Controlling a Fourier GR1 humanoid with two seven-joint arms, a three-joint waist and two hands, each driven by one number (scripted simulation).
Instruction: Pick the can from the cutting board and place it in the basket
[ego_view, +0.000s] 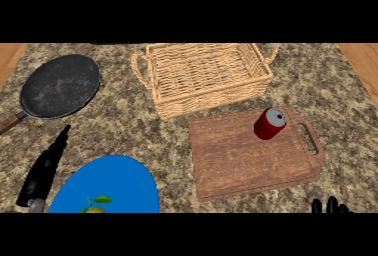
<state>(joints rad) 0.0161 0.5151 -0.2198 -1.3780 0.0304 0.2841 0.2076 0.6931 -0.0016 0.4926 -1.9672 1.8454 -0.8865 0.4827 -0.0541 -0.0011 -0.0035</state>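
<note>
The red cylindrical metal can (269, 125) with a silver top shows its lid and pull-tab end towards the head view, but any lettering or brand on its red side is too small to read. It stands on the brown rectangular wooden cutting board (244, 160), at the board's far right corner, just beside the slotted handle (311, 140) on the right edge, with nothing touching it. The right hand (330, 206) shows only as black fingertips poking up at the lower right edge. They stand upright and apart, relaxed rather than clenched, grasping nothing and well apart from the can. The left hand (46, 167) comes in at the lower left, seen edge-on as a long black shape with its fingers stretched straight. It is released, holds nothing, and lies over the speckled brown stone counter (148, 135) just beside the round blue plate (111, 180). A small yellow fruit with a green leaf (96, 206) sits on that plate near the lower edge. The pale woven wicker basket (207, 100) with looped handles stands beyond the board's far left corner, near it but not touching. A round black frying pan (59, 86) with a wooden handle lies at the far left.
</note>
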